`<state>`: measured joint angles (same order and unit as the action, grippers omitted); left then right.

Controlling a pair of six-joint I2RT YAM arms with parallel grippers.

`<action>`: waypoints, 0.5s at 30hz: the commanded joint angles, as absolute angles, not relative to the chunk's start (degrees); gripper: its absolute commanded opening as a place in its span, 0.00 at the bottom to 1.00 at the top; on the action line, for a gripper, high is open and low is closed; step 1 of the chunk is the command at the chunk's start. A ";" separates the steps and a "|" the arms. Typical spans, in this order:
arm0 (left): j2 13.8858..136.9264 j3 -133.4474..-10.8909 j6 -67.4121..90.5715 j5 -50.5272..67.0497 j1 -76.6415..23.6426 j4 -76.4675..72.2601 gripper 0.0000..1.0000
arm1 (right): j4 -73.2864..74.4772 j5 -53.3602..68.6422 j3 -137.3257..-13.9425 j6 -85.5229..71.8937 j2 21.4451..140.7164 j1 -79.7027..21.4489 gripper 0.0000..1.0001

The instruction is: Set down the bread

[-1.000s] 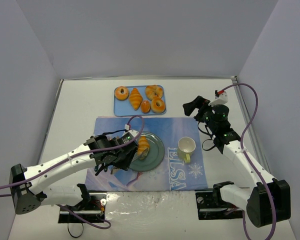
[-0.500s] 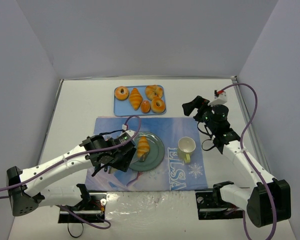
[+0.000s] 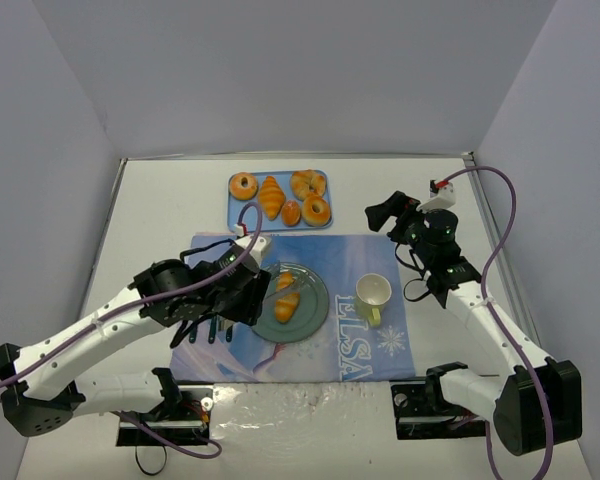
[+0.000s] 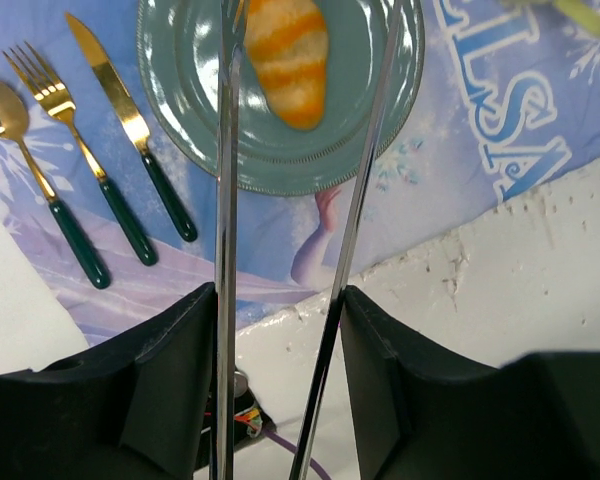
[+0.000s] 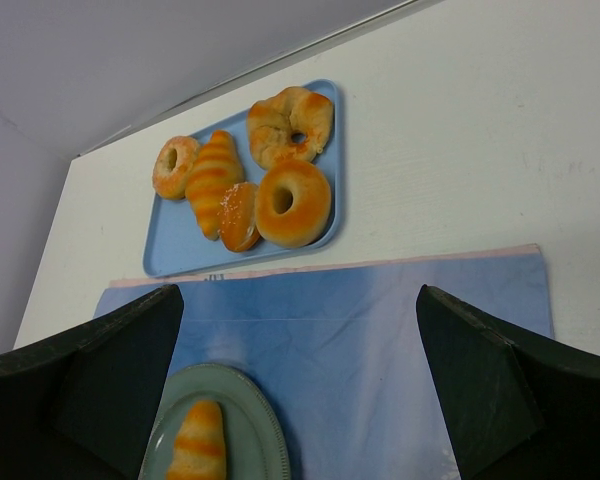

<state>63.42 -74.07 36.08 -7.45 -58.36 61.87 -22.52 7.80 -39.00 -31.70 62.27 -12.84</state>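
Observation:
The bread (image 3: 287, 298), a small golden roll with browner ridges, lies on the green plate (image 3: 315, 285). It also shows in the left wrist view (image 4: 290, 55) and the right wrist view (image 5: 198, 440). My left gripper (image 3: 230, 292) is shut on metal tongs (image 4: 225, 200). The two tong blades reach over the plate (image 4: 180, 100), one on each side of the bread, and stand apart from it. My right gripper (image 3: 385, 213) is open and empty, held high at the back right, with its fingers wide (image 5: 298, 300).
A blue tray (image 3: 238, 218) at the back holds doughnuts, a larger croissant (image 3: 270, 196) and a small bun. A yellow cup (image 3: 373, 293) stands right of the plate on the blue placemat (image 3: 380, 345). A spoon (image 4: 5, 110), a fork (image 4: 55, 110) and a knife (image 4: 130, 120) lie left of the plate.
My left arm has drawn back to the left and risen, with the tong blades on each side of the bread, which stays on the plate. The right arm has not moved.

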 commanded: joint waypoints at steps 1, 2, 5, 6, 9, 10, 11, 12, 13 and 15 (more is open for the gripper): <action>64.97 -79.56 31.87 -9.79 -51.87 61.24 0.45 | -26.72 6.68 -39.31 -31.90 60.21 -13.18 1.00; 65.47 -79.95 30.74 -8.88 -48.48 60.62 0.45 | -26.84 6.85 -39.29 -31.96 60.26 -13.24 1.00; 68.72 -81.38 25.74 -3.77 -38.03 56.21 0.45 | -26.89 7.32 -39.58 -31.99 60.38 -13.27 1.00; 69.99 -81.96 24.77 -3.06 -35.12 55.07 0.45 | -26.87 7.41 -39.71 -31.99 60.33 -13.27 1.00; 75.24 -84.55 23.04 -2.43 -27.51 51.66 0.45 | -26.81 7.62 -40.34 -31.99 60.43 -13.20 1.00; 77.03 -85.64 22.83 -2.87 -25.19 50.57 0.45 | -26.84 7.84 -40.62 -32.06 60.53 -13.22 1.00; 78.76 -86.81 22.77 -3.62 -22.90 49.50 0.45 | -26.89 8.14 -40.93 -32.16 60.63 -13.27 1.00; 81.57 -87.72 22.52 -4.25 -21.39 48.51 0.45 | -26.81 8.33 -41.20 -32.25 60.89 -13.27 1.00; 81.82 -88.69 22.42 -4.55 -20.15 48.03 0.45 | -26.89 8.51 -41.38 -32.26 60.99 -13.27 1.00; 87.34 -91.68 22.45 -6.02 -16.83 47.30 0.45 | -26.77 8.78 -41.78 -32.34 61.21 -13.40 1.00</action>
<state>82.24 -85.58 24.86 -3.69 -22.01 53.33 -22.55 7.97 -39.00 -31.76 61.87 -12.84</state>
